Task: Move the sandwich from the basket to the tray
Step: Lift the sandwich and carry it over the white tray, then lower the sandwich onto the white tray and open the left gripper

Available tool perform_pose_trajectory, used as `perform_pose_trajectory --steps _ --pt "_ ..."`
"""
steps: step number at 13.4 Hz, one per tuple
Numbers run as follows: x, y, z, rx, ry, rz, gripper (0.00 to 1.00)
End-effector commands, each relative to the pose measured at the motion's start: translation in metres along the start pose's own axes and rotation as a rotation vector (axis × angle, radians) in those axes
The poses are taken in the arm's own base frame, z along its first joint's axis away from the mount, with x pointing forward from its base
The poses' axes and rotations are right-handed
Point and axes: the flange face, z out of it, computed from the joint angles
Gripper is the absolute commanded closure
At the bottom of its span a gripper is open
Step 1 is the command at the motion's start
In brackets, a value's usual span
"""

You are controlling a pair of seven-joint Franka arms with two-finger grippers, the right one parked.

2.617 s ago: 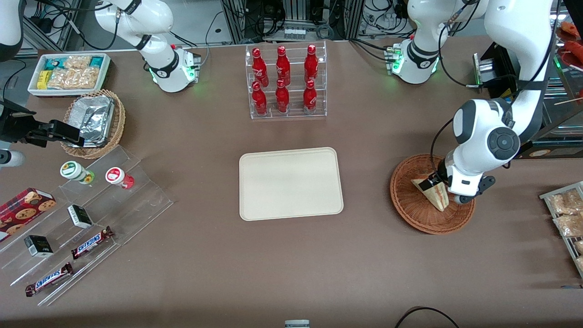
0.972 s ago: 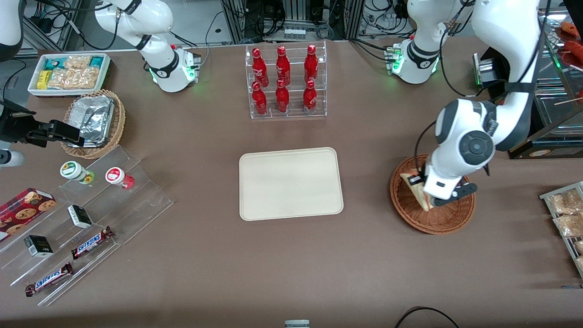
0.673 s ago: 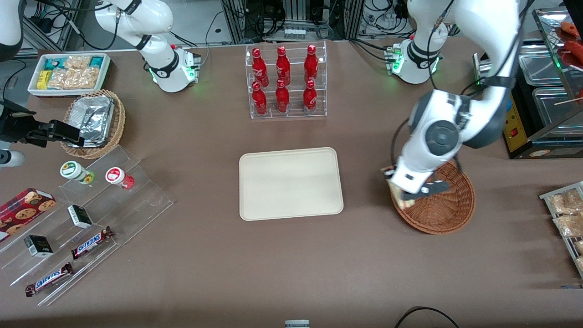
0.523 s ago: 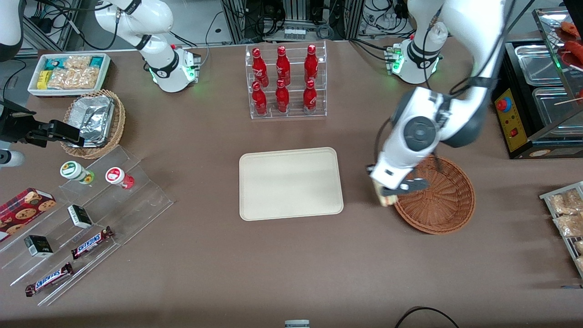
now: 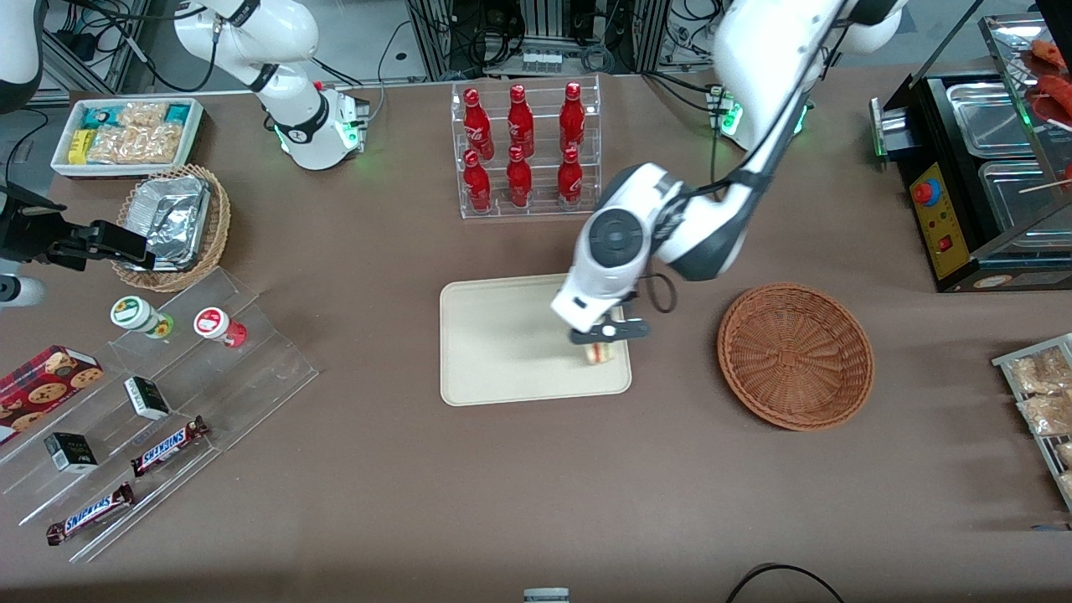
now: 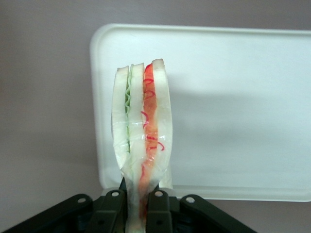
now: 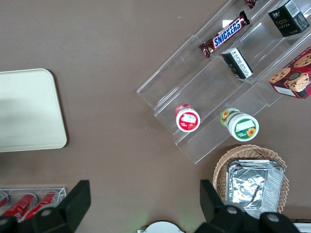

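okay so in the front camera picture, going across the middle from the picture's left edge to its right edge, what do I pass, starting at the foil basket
Foil basket → clear stepped rack → tray → gripper, shut on the sandwich over the tray's edge → basket.

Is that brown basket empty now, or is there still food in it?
Empty. The basket shows only bare weave; the sandwich is pinched in the gripper above the tray.
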Motion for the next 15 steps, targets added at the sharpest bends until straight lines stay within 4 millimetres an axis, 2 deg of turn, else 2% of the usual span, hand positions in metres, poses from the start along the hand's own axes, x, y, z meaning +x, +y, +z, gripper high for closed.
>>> perform_pose_trajectory --steps 1,5,11,12,13,14,15 --pt "-0.002 0.044 0.018 -0.004 -0.006 -0.003 1.0" --pt "0.005 0.068 0.043 -0.015 -0.009 0.01 1.0" --pt "0.005 0.078 0.059 -0.029 0.0 -0.012 1.0" --pt "0.005 0.078 0.061 -0.029 0.0 -0.019 0.93" --pt "0.006 0.079 0.059 -0.041 0.009 -0.017 0.31" --pt "0.006 0.08 0.059 -0.043 0.014 -0.012 0.0" --pt "0.001 0.084 0.055 -0.047 0.018 -0.005 0.0"
